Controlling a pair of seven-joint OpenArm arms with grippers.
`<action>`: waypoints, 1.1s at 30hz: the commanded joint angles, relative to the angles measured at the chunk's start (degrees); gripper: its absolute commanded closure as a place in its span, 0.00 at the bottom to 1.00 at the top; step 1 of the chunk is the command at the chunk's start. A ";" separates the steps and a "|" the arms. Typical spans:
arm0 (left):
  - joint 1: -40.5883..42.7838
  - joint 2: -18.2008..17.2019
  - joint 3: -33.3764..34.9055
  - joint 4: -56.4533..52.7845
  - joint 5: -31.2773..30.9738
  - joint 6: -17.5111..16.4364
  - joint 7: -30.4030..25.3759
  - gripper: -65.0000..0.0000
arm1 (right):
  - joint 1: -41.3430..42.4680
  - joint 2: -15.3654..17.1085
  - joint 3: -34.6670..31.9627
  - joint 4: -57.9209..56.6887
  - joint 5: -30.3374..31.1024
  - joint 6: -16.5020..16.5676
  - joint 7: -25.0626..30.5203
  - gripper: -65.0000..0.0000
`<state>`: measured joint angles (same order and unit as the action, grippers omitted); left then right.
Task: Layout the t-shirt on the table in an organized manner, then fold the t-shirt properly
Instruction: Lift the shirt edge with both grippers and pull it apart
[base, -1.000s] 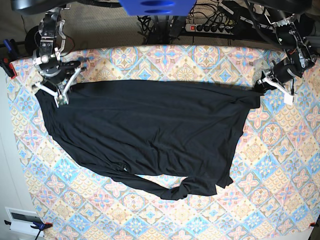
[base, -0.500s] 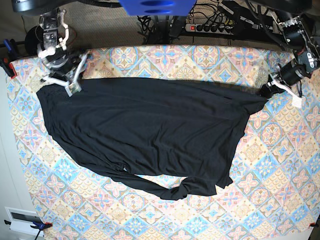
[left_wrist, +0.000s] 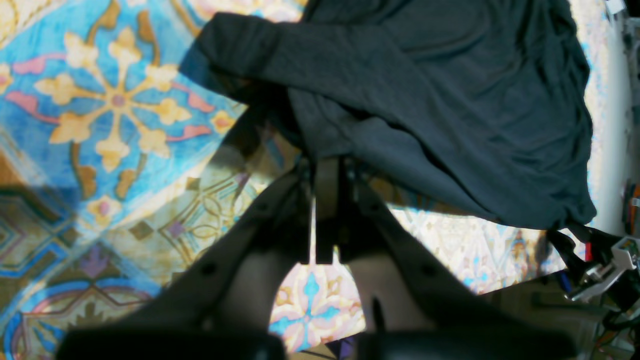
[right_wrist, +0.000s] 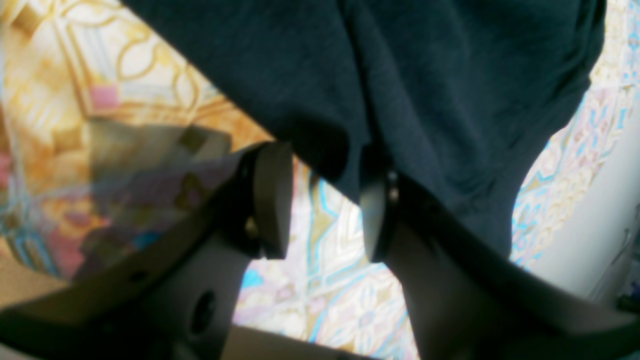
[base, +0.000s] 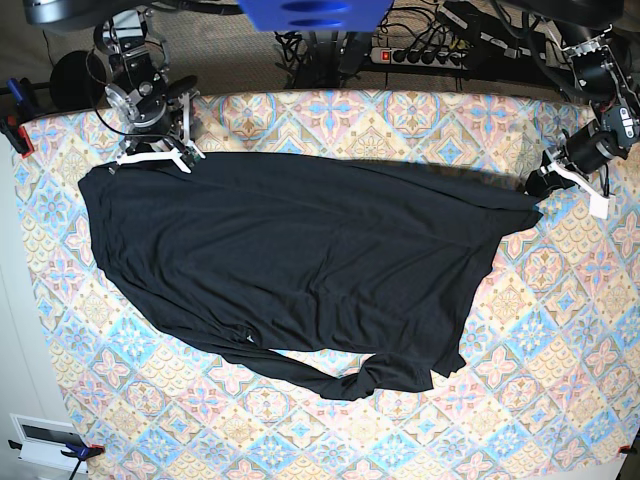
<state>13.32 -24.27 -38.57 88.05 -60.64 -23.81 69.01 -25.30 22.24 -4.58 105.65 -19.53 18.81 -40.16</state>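
While the black t-shirt (base: 290, 265) lies spread but skewed across the table (base: 560, 380), its lower edge bunched near the front, the left gripper (base: 545, 178) is clamped shut on the shirt's corner at the table's edge. The right gripper (base: 155, 155), jaws apart, sits over the opposite corner with cloth between its fingers (right_wrist: 272, 200) but not pinched. Judging by this, the laying-out step is under way; next, the right jaws likely need to close so both arms can pull the shirt flat.

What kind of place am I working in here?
Probably a robot lab or workshop: a table under a patterned cloth, a power strip with tangled cables behind it, and a black t-shirt spread out.
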 joint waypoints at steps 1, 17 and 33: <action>-0.35 -1.35 -0.42 0.87 -1.20 -0.23 -1.01 1.00 | 0.02 0.66 0.05 -1.07 -0.30 0.31 -1.02 0.66; -0.35 -1.35 -0.42 0.87 -0.94 -0.23 -1.01 1.00 | 3.19 3.12 -3.64 -7.14 -0.38 0.58 -1.02 0.83; 0.17 -6.28 -0.51 1.31 -1.64 -0.32 -0.75 1.00 | -2.88 5.06 -4.61 5.43 -0.30 0.66 -1.55 1.00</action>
<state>13.76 -28.45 -38.46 88.25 -61.47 -23.99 69.30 -28.27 26.57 -9.45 109.89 -19.16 19.92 -42.17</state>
